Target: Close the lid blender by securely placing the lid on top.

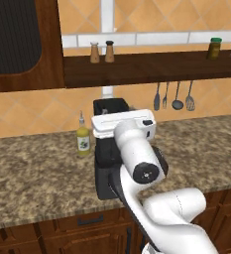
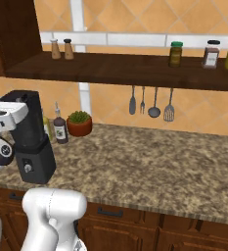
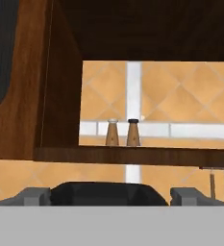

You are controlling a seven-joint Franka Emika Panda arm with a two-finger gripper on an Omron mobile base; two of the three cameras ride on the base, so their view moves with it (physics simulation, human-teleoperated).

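Left base view: an oil bottle [image 1: 83,139] stood at 9 o'clock of the blender [image 1: 108,149] on the worktop [image 1: 32,173]. Hand view: the fingers [image 3: 35,196] stood spread wide at 7 and 5 o'clock, gripping nothing; the lid [image 3: 105,193] lay between them at 6 o'clock, apparently seated on the jar, long axis across the frame. Salt and pepper shakers [image 3: 121,132] stood on the shelf [image 3: 132,155] above. Judged: release complete, retreat due.

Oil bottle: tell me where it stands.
In the left base view the oil bottle stands upright on the counter, just left of the blender, near the tiled wall.
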